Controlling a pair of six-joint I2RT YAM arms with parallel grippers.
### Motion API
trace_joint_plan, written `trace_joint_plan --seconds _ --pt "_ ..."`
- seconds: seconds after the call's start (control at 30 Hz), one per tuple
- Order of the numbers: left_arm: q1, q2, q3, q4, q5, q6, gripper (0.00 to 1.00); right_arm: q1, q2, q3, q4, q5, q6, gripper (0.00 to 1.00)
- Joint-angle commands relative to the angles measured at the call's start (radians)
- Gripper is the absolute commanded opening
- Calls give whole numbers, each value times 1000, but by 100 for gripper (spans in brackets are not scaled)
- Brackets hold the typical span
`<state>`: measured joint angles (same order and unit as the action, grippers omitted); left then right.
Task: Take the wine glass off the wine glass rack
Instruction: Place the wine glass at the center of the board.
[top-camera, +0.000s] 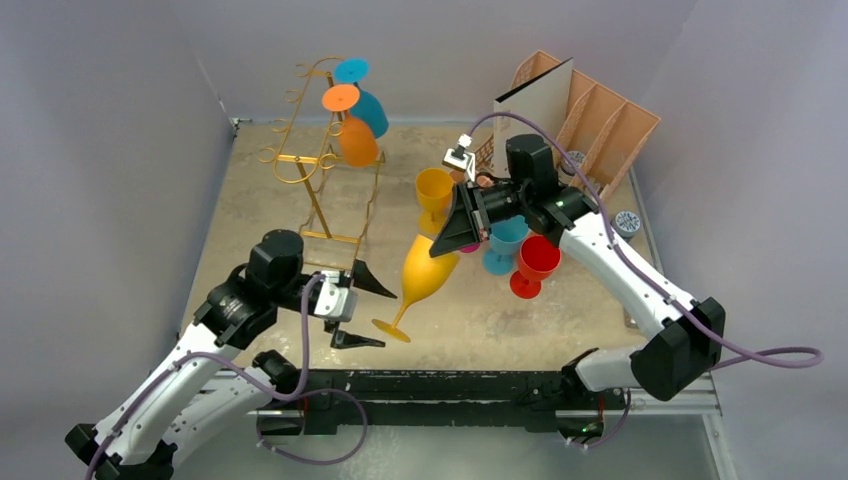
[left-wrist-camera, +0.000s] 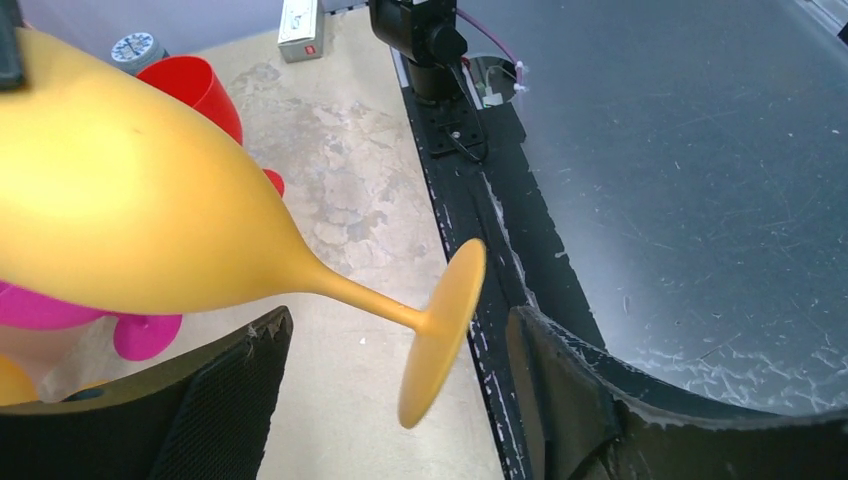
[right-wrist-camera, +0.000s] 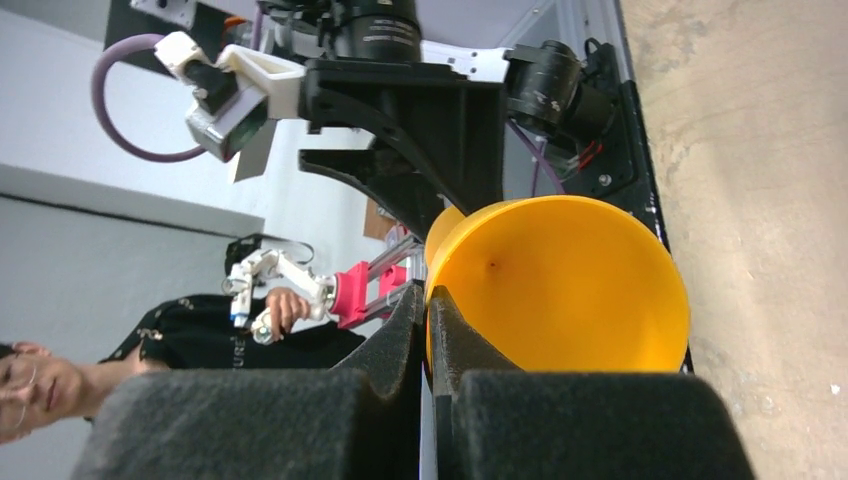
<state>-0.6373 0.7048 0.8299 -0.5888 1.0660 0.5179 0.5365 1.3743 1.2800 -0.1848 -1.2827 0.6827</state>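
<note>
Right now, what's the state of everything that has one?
wine glass rack: upright, orange glass and teal glass hanging bowl-down
amber wine glass: off the rack, tilted
right gripper: shut on amber wine glass rim
left gripper: open, straddling its foot
red glass: upright

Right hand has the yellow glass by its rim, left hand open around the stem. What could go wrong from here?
1. The right hand pinches only the rim of the tilted yellow wine glass; with the left hand open, the glass may pivot or slip out.
2. Its foot is well above the table; lowering at this tilt could catch it edge-first.
3. The red glass and blue glass stand close behind; a swing could topple them.
</note>
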Motion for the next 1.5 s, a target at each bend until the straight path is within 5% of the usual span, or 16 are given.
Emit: trace_joint_plan --seconds 0.0,0.17,0.27,0.37,0.73,1.23,1.47 --pt "2 -60 44 5 -12 -16 78 5 -68 70 -204 106 -178 0" --pt "2 -88 50 42 -75 -88 82 7 -125 68 -345 289 -281 0" --pt "2 -76 61 100 -245 -202 84 21 -167 54 -408 445 -356 0" --pt "2 -61 66 178 -422 -333 85 71 -232 -2 -392 662 -427 0" --pt "2 -57 43 286 -661 -575 88 265 -331 -209 -368 1222 -629 0" --pt "2 -99 8 316 -752 -615 93 307 -421 -409 -246 1479 -673 0" --pt "2 -86 12 316 -735 -615 93 307 -417 -417 -264 1463 -677 0"
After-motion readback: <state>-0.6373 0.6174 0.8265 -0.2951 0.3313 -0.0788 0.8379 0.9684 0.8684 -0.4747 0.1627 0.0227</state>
